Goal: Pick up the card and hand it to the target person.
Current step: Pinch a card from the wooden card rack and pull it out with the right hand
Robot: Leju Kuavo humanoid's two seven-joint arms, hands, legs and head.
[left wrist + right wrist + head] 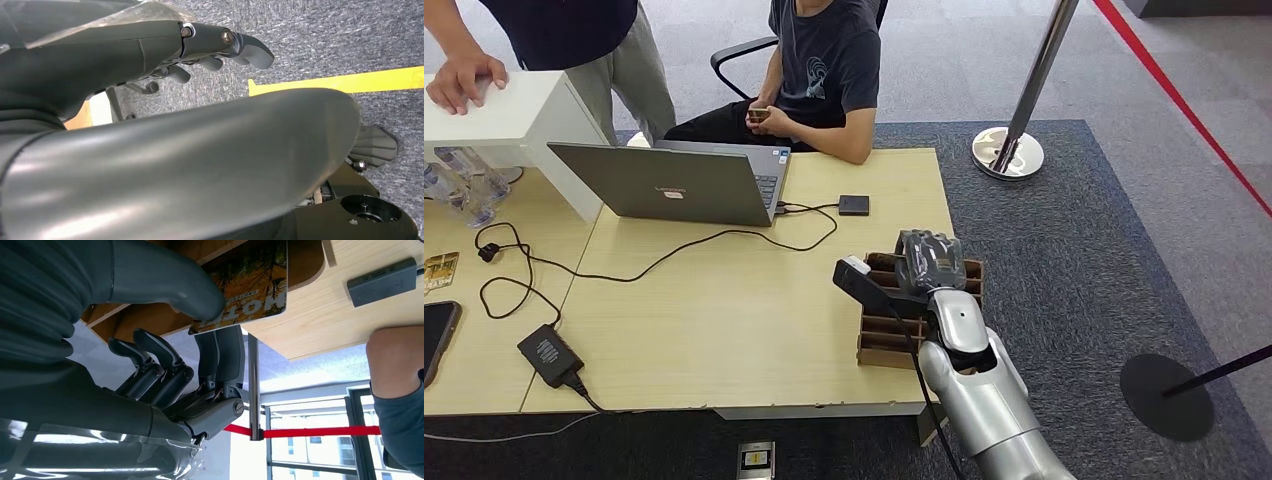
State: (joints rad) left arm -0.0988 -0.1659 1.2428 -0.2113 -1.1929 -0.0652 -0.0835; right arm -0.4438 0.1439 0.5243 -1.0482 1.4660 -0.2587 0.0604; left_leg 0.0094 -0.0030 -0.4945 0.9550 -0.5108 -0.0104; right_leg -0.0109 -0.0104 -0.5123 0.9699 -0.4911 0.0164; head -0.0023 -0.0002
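right hand [165, 355], close under its wrist camera, has its thick grey thumb [165, 282] pressed on the face of the autumn-leaf printed plastic card [250, 282] and dark fingers [220, 352] behind it, so the card looks pinched at its lower edge while it stands in the brown cardboard slotted holder [894, 335]. by my reading the pick-up step is in hand: the grasp looks made, but the card has not left the holder. next the card needs lifting straight out along its slot, free of the cardboard dividers, before it is carried to the seated person in the dark t-shirt [829, 70] across the pale wooden table [724, 320] from the holder. the holder sits at the table's corner edge, so a sideways tug could drag it off. beyond the holder, a small black box [854, 205] and a cable lie toward the person, and a grey laptop [674, 185] stands further off; room above them looks open. left hand [220, 47] hangs over grey carpet, fingers loosely curled on nothing.
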